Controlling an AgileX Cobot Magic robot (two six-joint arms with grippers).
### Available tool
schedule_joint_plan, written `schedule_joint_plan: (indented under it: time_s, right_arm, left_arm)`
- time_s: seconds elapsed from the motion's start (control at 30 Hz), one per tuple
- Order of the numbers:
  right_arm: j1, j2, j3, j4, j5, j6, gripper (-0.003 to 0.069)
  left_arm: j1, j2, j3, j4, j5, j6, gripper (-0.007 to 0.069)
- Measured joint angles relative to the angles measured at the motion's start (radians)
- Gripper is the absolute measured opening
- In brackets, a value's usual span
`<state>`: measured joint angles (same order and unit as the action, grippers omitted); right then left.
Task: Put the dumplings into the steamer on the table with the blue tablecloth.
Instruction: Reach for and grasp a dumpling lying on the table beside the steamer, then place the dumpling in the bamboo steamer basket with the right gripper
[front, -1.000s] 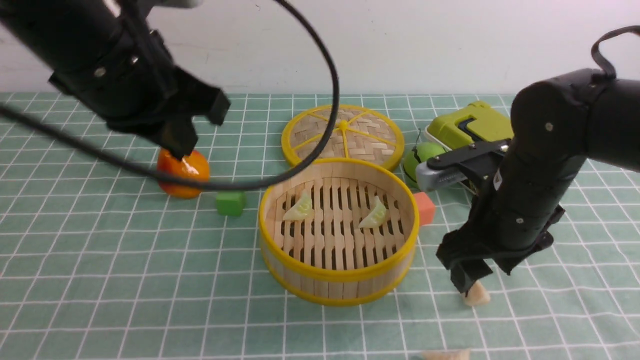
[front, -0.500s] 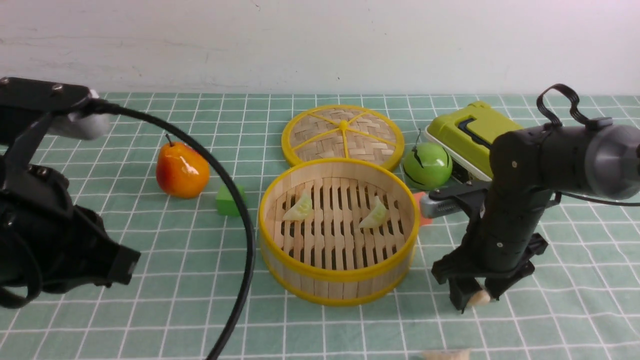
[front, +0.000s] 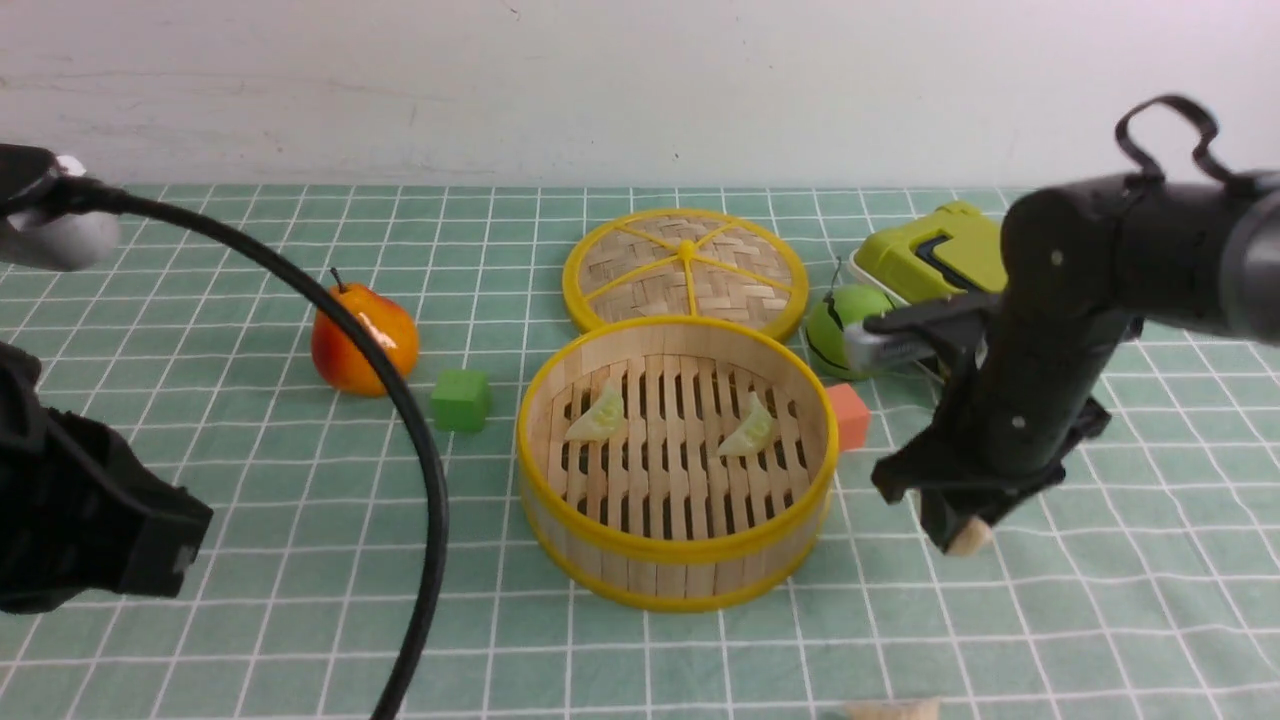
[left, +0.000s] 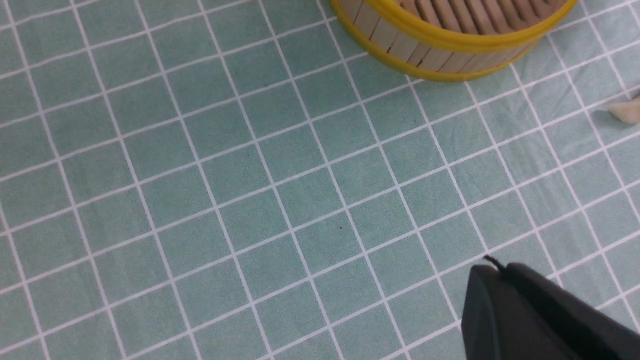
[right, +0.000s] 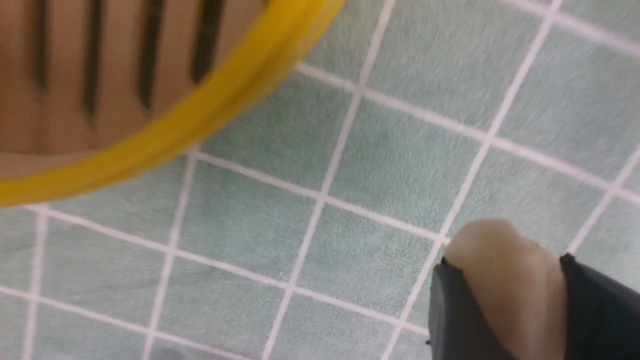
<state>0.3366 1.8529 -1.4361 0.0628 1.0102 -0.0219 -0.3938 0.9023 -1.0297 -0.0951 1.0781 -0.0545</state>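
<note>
The bamboo steamer (front: 676, 560) stands mid-table on the blue tablecloth (front: 250, 520), with two pale green dumplings (front: 600, 415) (front: 750, 430) on its slats. My right gripper (front: 962, 538) is shut on a cream dumpling (front: 968, 540), lifted above the cloth right of the steamer; the right wrist view shows this dumpling (right: 505, 280) between the pads, with the steamer rim (right: 210, 120) close by. Another cream dumpling (front: 890, 710) lies at the front edge and shows in the left wrist view (left: 626, 111). My left gripper (left: 492, 272) is shut and empty, high at the front left.
The flat woven lid (front: 685, 268) lies behind the steamer. A pear (front: 362, 340) and a green cube (front: 461, 400) sit to the left. An orange cube (front: 850, 415), a green apple (front: 835, 325) and a lime-green box (front: 935, 255) sit to the right. A black cable (front: 420, 470) arcs over the left.
My right gripper closed on the cream dumpling and lifted it off the cloth. My left arm pulled back from above the pear to the front left.
</note>
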Motion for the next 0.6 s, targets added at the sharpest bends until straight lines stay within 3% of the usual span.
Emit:
schedule_joint_plan:
  time_s: [0.3, 0.6]
  right_arm:
    - [0.184, 0.086, -0.319, 0.03, -0.03, -0.011, 0.0251]
    - [0.188, 0.394, -0.539, 0.026, -0.063, 0.107, 0.0251]
  left_arm:
    - [0.0, -0.207, 0.169, -0.023, -0.028, 0.0, -0.0014]
    - [0.0, -0.283, 0.235, -0.108, -0.031, 0.0, -0.0014]
